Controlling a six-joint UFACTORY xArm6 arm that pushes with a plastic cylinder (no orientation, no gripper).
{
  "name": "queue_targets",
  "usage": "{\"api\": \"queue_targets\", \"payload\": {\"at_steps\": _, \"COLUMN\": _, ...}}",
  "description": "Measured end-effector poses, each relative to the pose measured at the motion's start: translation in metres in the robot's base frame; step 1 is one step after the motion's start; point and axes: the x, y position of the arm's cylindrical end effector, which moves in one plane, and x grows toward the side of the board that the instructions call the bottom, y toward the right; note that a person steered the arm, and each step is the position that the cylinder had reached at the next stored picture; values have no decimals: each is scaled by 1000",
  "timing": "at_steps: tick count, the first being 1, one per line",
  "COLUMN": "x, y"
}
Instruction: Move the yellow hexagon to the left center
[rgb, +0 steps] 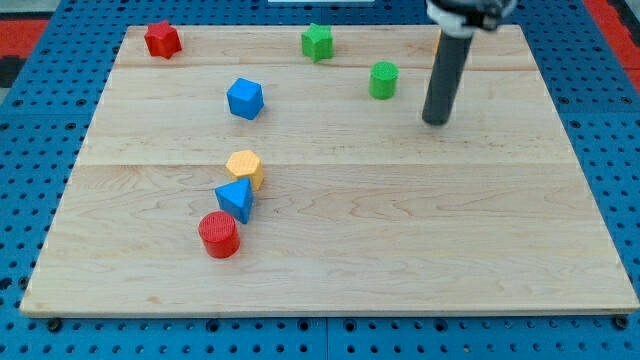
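Camera view, yellow hexagon (245, 166) well apart from my tip (435, 121), toward view's lower left

No text, label, brand, number or sign can be read anywhere in the camera view. The coloured blocks have plain faces, and the wooden bench (400, 230) shows only bare grain. The blue pegboard (610, 150) around it carries holes but no markings.
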Motion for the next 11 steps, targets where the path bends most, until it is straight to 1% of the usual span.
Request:
{"api": "queue_targets", "payload": {"at_steps": 1, "x": 62, "y": -77}}
{"api": "queue_targets", "payload": {"at_steps": 2, "x": 76, "y": -201}}
{"api": "queue_targets", "payload": {"at_steps": 3, "x": 46, "y": -262}}
{"api": "queue_targets", "payload": {"at_steps": 4, "x": 38, "y": -285}}
{"api": "queue_targets", "payload": {"at_steps": 5, "x": 47, "y": -249}}
{"api": "queue_targets", "payload": {"at_steps": 6, "x": 9, "y": -247}}
{"api": "queue_targets", "payload": {"at_steps": 7, "x": 2, "y": -212}}
{"api": "queue_targets", "payload": {"at_steps": 8, "x": -20, "y": -204}}
{"api": "queue_targets", "payload": {"at_steps": 9, "x": -27, "y": -254}}
{"api": "queue_targets", "payload": {"at_steps": 11, "x": -74, "y": -305}}
